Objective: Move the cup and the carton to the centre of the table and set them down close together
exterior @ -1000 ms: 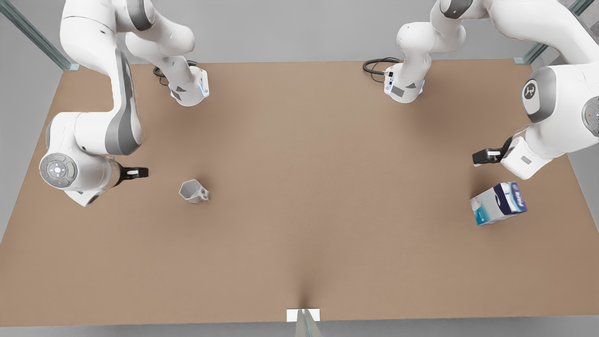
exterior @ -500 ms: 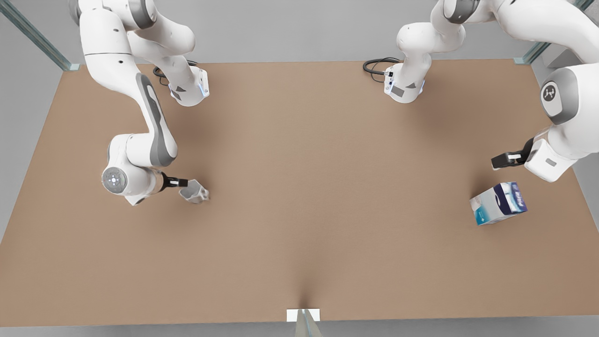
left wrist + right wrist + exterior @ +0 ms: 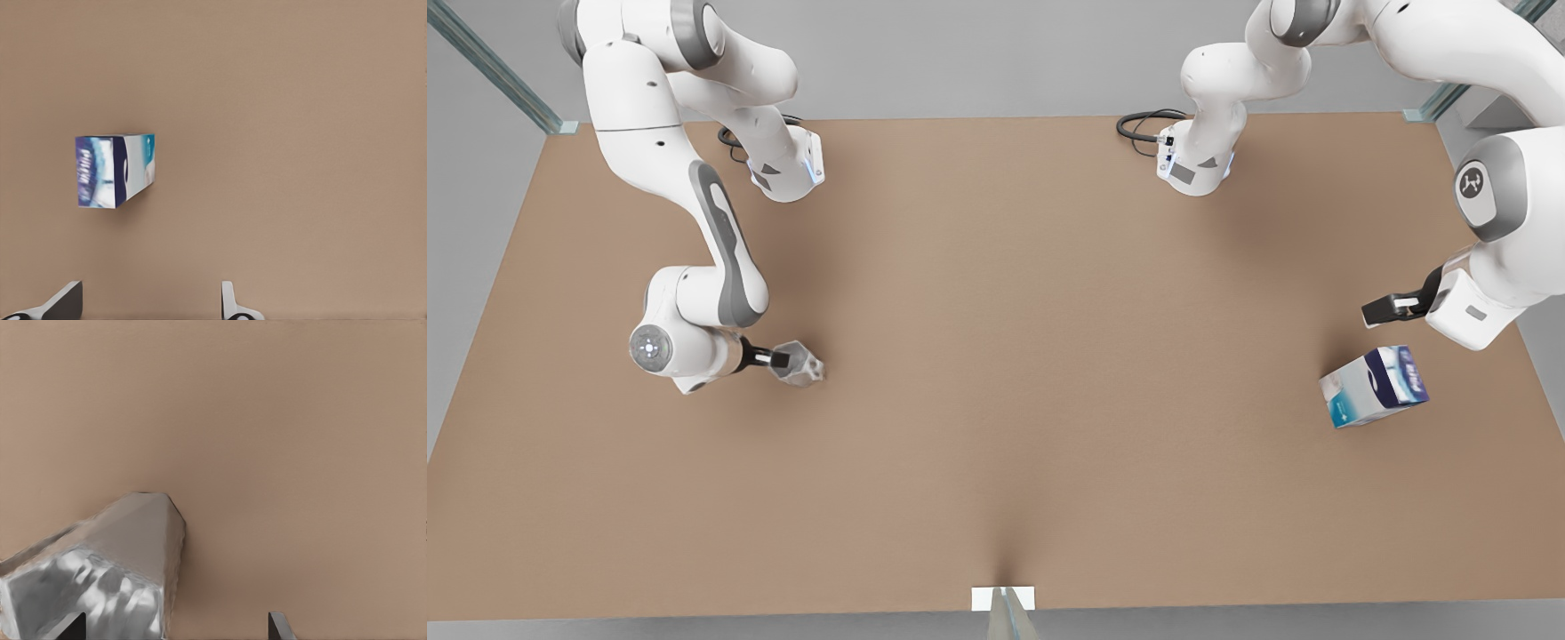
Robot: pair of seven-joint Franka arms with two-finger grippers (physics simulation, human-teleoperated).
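Observation:
The pale grey cup stands on the brown table at the front view's left. My right gripper is at its rim on the side away from the centre. In the right wrist view the cup lies against one finger, and the right gripper is open. The white and blue carton sits near the table's edge at the front view's right. My left gripper hovers a little behind it. In the left wrist view the carton lies ahead of the open left gripper.
Both arm bases stand at the table's far edge, each with a black cable. A small white tab marks the middle of the near edge. Bare brown tabletop spans the centre between cup and carton.
My right gripper has swung in from the front view's left and come down to the cup's rim. My left gripper drifted towards the front view's right, then held above the carton.

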